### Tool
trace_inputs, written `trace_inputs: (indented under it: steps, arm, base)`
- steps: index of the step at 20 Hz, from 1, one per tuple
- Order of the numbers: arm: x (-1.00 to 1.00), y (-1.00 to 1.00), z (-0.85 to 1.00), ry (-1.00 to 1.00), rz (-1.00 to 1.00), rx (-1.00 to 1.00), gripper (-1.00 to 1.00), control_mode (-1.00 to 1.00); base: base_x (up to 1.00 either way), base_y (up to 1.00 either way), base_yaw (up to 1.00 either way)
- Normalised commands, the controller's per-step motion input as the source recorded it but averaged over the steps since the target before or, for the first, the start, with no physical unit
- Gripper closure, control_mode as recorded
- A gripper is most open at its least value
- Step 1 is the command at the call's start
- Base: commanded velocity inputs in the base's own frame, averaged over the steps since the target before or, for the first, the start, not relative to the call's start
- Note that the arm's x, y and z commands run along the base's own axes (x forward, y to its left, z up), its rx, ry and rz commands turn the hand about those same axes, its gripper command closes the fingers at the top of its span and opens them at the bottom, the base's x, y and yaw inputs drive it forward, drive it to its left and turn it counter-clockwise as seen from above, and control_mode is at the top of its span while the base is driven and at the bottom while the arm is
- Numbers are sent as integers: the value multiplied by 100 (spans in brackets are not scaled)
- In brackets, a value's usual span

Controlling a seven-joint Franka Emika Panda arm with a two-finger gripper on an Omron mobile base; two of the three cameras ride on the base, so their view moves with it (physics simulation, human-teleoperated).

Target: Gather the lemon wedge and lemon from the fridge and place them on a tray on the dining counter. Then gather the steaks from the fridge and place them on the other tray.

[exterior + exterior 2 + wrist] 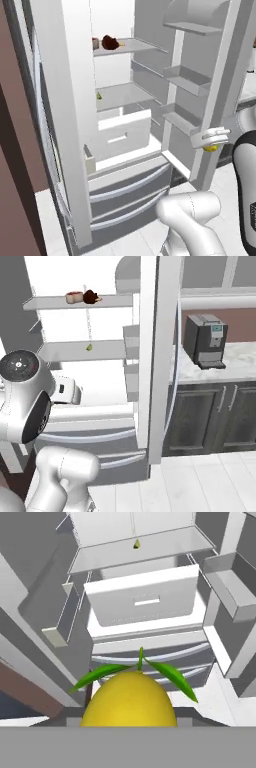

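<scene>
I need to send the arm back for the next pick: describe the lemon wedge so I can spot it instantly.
Look into the open white fridge, at the middle glass shelf, below the shelf holding the dark red steaks. The small yellow-green lemon wedge sits alone near the middle of that shelf's width.

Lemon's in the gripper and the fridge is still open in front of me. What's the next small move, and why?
Probably back the gripper away from the open white fridge and turn toward the dining counter. The yellow lemon with green leaves sits between the fingers, already outside the shelves. The small yellow-green lemon wedge on the middle shelf can wait for a second trip.
</scene>
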Motion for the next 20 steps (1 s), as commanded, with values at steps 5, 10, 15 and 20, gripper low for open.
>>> trace_inputs:
  steps: [5, 10, 15, 20]
  arm:
    - [0, 0, 0, 0, 0, 0, 100, 100]
    - [0, 0, 0, 0, 0, 0, 100, 100]
    - [0, 0, 0, 0, 0, 0, 100, 100]
    - [0, 0, 0, 0, 0, 0, 100, 100]
  base:
    - [-54, 16, -34]
    - [-52, 6, -42]
    - [-53, 1, -47]
    - [-54, 1, -50]
